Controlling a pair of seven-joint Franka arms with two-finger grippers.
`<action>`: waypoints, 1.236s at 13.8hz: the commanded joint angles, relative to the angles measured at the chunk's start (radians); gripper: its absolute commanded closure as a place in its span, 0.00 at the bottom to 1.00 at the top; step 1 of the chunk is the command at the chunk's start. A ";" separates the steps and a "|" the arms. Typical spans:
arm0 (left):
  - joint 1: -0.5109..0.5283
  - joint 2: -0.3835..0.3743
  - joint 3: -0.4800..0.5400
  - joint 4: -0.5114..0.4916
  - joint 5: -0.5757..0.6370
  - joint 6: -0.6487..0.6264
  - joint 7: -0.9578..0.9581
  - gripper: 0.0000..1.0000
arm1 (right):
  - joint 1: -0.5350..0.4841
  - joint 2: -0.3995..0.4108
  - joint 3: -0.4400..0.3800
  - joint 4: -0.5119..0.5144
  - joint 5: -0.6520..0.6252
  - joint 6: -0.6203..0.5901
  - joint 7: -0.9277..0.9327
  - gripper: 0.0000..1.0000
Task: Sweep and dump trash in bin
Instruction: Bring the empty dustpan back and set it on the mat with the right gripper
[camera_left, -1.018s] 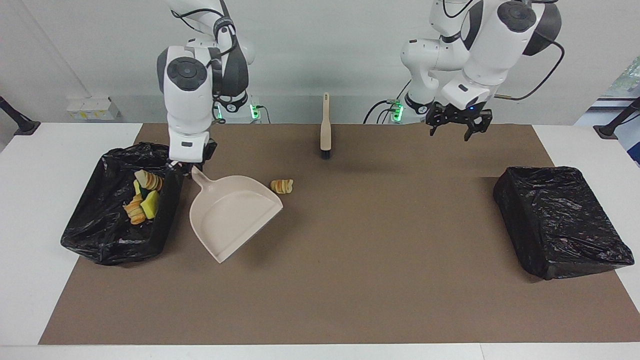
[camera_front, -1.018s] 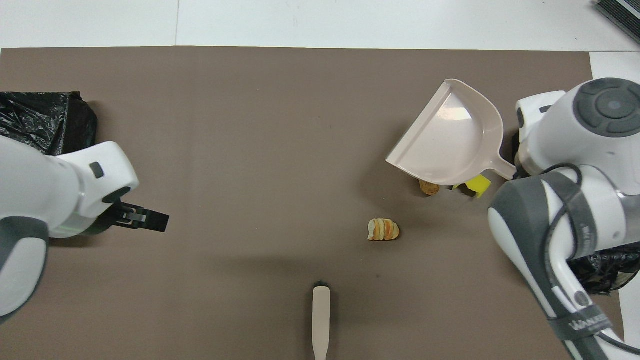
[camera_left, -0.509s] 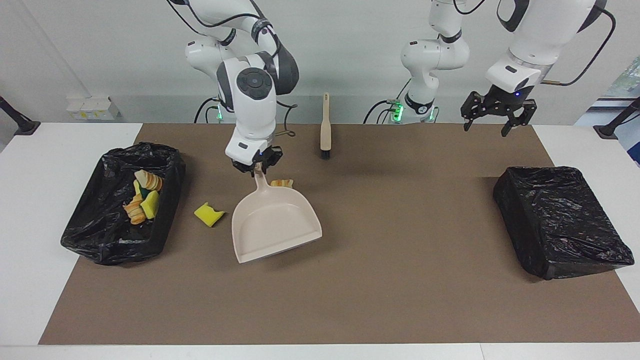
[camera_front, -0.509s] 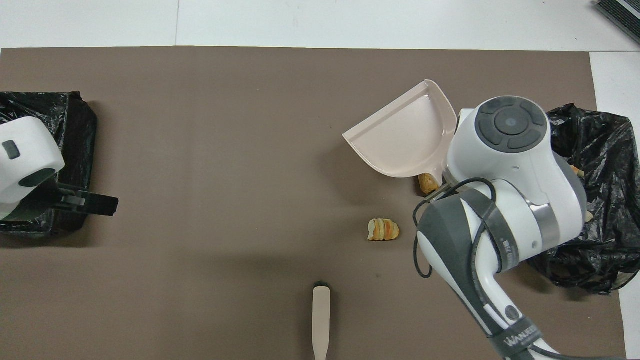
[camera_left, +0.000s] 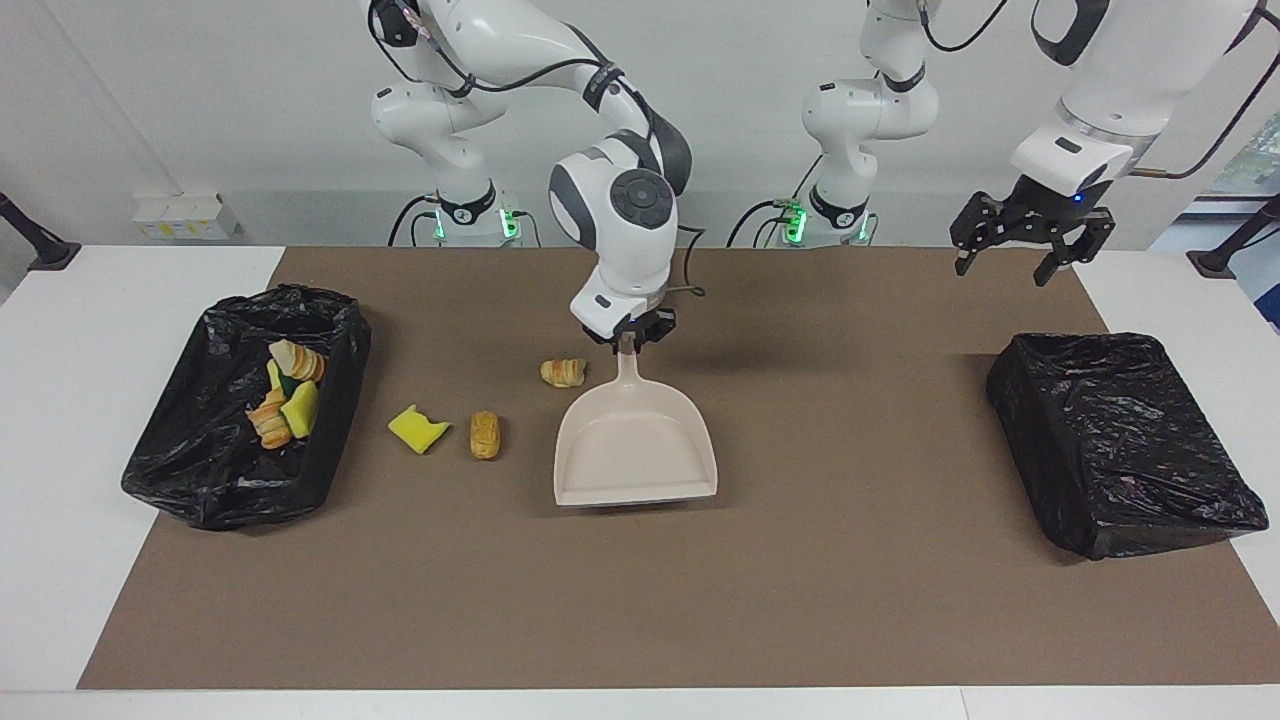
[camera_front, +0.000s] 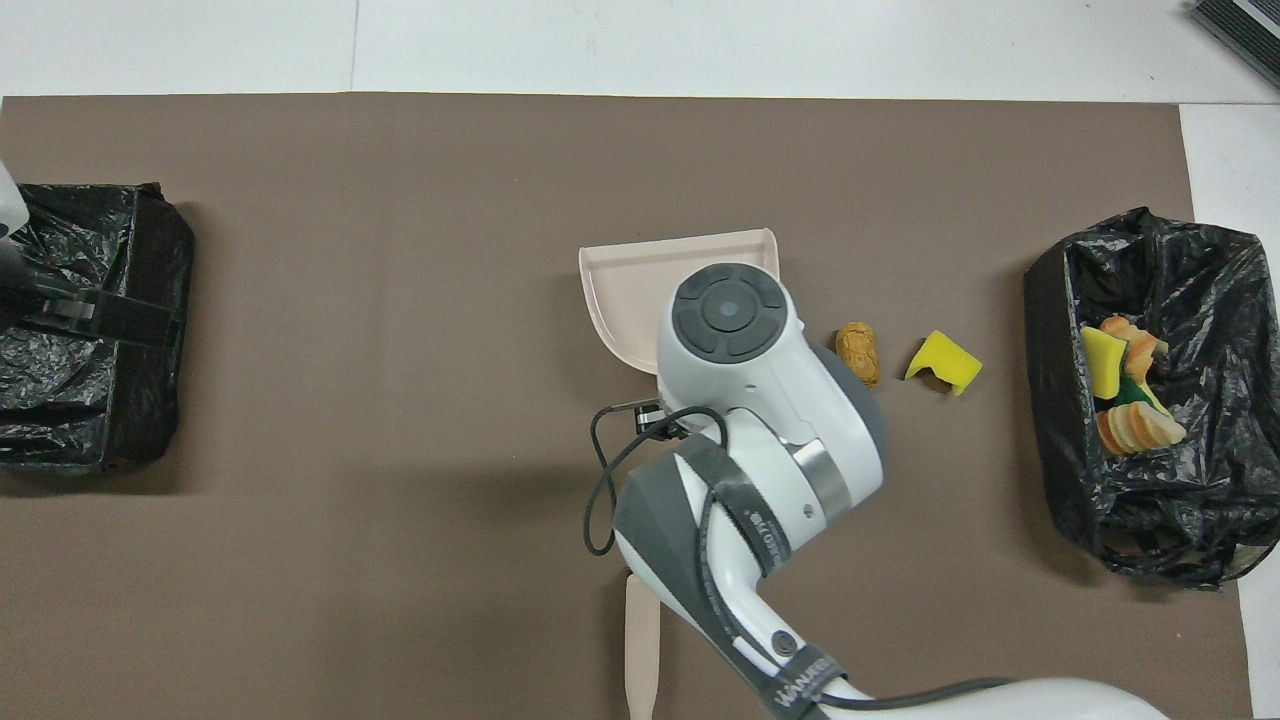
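Gripping dustpan (camera_left: 634, 452) handle, right gripper (camera_left: 628, 337) mid-mat; left gripper (camera_left: 1028, 236) spread, waiting.

Partial lettering "WANU" on right arm (camera_front: 800, 678), nothing else legible

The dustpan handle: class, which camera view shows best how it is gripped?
The facing view: the right gripper is shut on the dustpan handle in plain sight. In the overhead view the right arm covers the handle; only the pan's front shows.
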 joint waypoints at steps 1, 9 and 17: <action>0.018 0.004 -0.009 0.023 0.015 -0.036 0.011 0.00 | 0.018 0.086 -0.004 0.090 0.024 0.022 0.071 1.00; 0.032 0.003 -0.009 0.032 0.018 -0.056 0.013 0.00 | 0.038 0.125 -0.004 0.092 0.092 0.060 0.054 1.00; -0.023 0.013 0.049 0.051 0.014 -0.074 0.013 0.00 | 0.052 0.027 -0.004 0.050 0.096 -0.008 0.000 0.00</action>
